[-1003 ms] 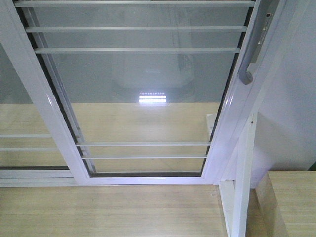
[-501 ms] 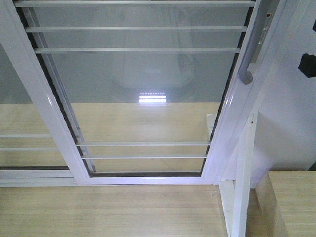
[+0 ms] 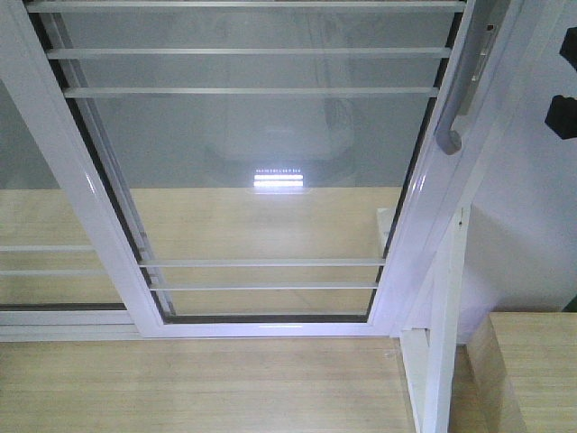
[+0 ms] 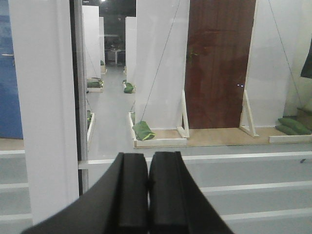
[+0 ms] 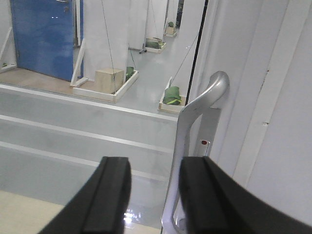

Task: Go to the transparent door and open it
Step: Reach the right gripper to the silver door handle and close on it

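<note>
The transparent door fills the front view: clear glass in a white frame with thin white bars. Its curved grey handle is at the upper right. Black fingers of my right gripper show at the right edge, right of the handle. In the right wrist view my right gripper is open and the handle runs down between its fingers, close to the right one. My left gripper is shut and empty, facing barred glass beside a white frame post.
A similar barred glass panel without a handle overlaps on the left. A white post and a wooden ledge stand at the lower right, under a white wall. Wooden floor lies in front.
Black parts of my right gripper have come into the front view at the right edge, and more of them show now. The door has not moved.
</note>
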`<state>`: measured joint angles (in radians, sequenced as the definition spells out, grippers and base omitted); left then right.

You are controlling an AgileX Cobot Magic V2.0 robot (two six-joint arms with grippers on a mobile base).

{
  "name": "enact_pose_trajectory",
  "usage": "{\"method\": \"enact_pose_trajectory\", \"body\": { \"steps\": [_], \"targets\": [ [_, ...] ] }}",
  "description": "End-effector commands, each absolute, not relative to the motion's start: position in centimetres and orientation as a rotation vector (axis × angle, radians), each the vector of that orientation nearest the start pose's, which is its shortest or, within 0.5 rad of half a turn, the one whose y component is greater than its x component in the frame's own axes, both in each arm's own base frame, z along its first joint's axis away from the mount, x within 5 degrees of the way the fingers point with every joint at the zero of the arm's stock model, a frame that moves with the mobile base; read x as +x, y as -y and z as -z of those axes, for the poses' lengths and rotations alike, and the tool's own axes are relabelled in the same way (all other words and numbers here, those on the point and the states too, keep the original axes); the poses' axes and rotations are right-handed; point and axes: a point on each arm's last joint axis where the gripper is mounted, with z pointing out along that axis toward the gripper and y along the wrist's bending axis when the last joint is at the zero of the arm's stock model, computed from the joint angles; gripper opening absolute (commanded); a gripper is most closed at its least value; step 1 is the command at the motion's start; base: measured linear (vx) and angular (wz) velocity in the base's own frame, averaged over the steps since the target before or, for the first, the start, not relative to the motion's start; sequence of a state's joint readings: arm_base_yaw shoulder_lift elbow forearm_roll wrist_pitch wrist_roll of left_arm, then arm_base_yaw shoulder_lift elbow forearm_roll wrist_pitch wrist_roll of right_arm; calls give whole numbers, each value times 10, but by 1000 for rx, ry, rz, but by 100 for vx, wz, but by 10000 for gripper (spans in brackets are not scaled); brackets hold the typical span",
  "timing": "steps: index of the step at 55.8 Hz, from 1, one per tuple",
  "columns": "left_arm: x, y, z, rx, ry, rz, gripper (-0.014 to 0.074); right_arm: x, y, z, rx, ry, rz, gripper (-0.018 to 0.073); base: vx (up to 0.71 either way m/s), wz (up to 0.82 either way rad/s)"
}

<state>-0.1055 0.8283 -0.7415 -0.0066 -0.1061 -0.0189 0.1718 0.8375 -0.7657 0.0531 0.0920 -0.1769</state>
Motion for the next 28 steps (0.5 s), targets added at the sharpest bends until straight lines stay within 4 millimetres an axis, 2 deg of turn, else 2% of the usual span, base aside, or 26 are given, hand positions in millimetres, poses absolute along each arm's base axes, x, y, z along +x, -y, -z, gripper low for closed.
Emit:
{"method": "enact_pose_trajectory", "body": {
  "steps": [1, 7, 14, 21, 28],
  "targets": [
    [174, 19, -408, 66, -1357, 102, 294, 176, -30, -399, -224, -1498, -33, 483, 0, 0],
    [175, 19, -408, 97, -1357, 65, 395, 176, -30, -400, -221, -1484, -32, 562, 0, 0],
    [175, 19, -408, 104, -1356, 56, 468, 176, -30, -401, -221, -1481, -32, 575, 0, 0],
    [175, 19, -408, 99, -1359, 62, 484, 177, -30, -399, -168, -1503, -91, 570, 0, 0],
    [175, 19, -407, 98, -1363, 64, 484, 186, -32, -389, -137, -1580, -129, 564, 0, 0]
  ]
}}
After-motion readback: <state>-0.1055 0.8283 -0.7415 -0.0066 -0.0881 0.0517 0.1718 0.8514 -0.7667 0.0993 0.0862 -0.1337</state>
